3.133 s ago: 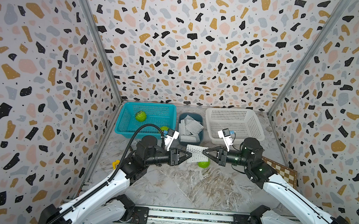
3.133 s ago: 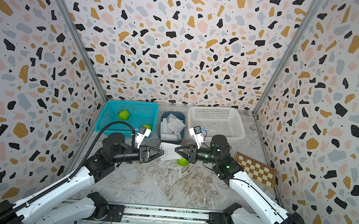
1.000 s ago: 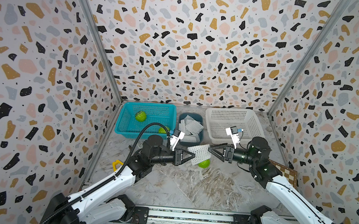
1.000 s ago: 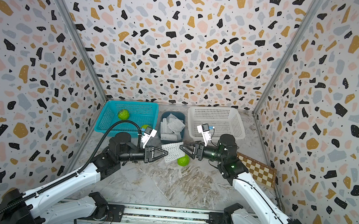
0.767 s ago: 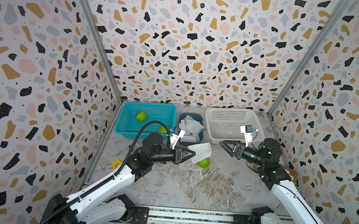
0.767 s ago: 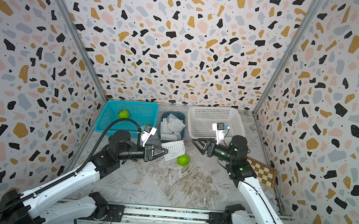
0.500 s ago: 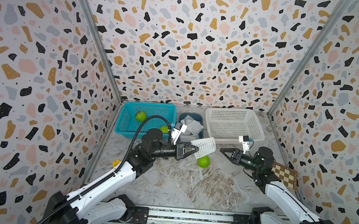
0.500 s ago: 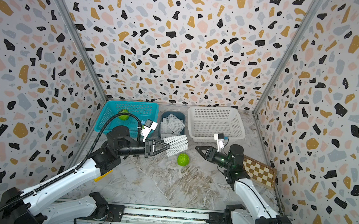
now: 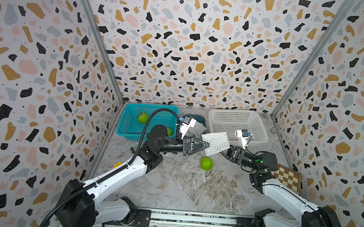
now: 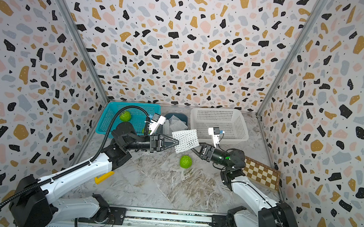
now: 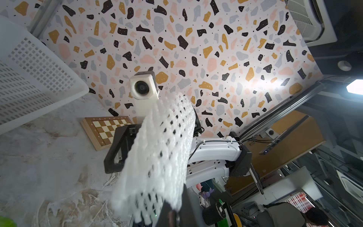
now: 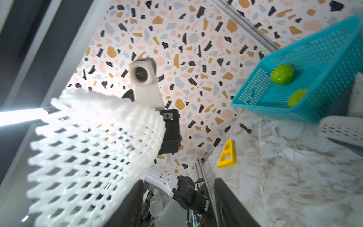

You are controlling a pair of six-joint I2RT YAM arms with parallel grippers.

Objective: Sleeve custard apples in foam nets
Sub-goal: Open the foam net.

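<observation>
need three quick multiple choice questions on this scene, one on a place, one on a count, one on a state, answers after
1. Where is the loose bumpy green custard apple?
A. in the white plastic lattice basket
B. on the marble tabletop
C. on the wooden chessboard

2. How many green custard apples lie in the turquoise plastic basket?
A. none
B. one
C. two

3. What state is the white foam mesh net in?
A. flat on the tabletop
B. pulled over a fruit
C. held in the air by the left gripper, jaws shut

1 B: it sits on bare marble below the held net.
2 C: the right wrist view shows two inside.
3 C: both top views show it pinched clear of the table.
</observation>
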